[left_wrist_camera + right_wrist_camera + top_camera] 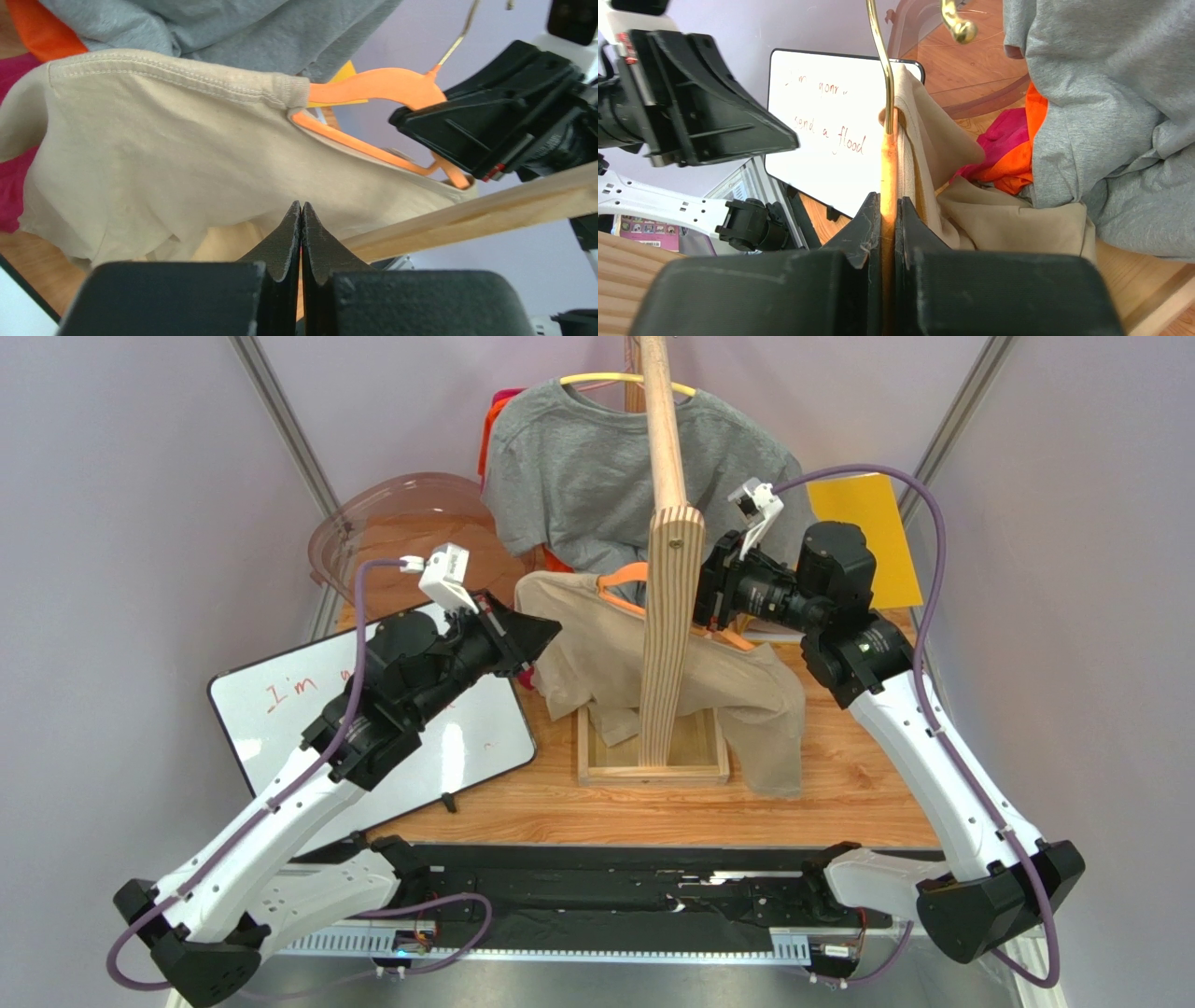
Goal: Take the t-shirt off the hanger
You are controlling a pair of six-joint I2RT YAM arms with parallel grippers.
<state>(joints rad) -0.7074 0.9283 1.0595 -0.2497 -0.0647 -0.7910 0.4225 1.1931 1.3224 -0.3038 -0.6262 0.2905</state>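
Post crosses t-shirt | right hand pinches hanger (orange) | grey shirt behind

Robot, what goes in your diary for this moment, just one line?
t-shirt: on hanger | left gripper: shut at t-shirt edge, grip unclear | right gripper: shut on hanger | step: removal not yet done

You have pale lilac walls closing in on three sides, grey metal struts in the corners, and a wooden desk.
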